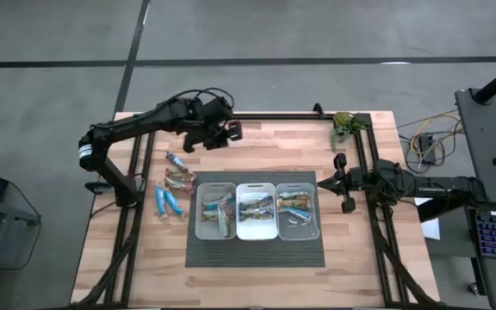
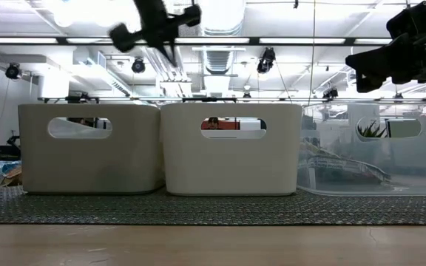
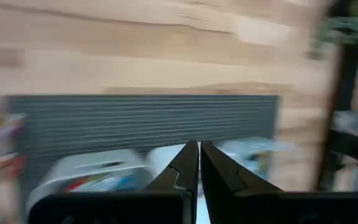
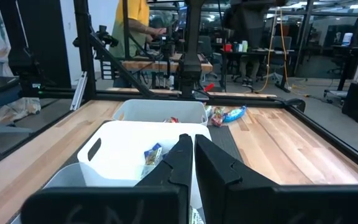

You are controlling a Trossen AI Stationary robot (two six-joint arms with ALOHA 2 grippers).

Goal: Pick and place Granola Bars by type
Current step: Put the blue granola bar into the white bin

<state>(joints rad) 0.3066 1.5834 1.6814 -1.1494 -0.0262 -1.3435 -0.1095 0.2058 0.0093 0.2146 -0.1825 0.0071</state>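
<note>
Where sorted: Granola Bars (image 1: 217,212), foil-wrapped in blue, tan and red-marked silver, in three bins (image 1: 257,210) on a dark mat (image 1: 257,250). Further loose bars (image 1: 171,185) on bare tabletop (image 1: 265,146) just left of the mat. Left hand (image 1: 232,131) raised over open wood behind the bins, fingers closed, empty. Right hand (image 1: 341,182) beside the rightmost bin, closed, empty.

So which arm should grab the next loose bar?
Left. The loose granola bars lie on the table's left side, outside the bins, nearer the left end effector. The right end effector waits across them.
</note>
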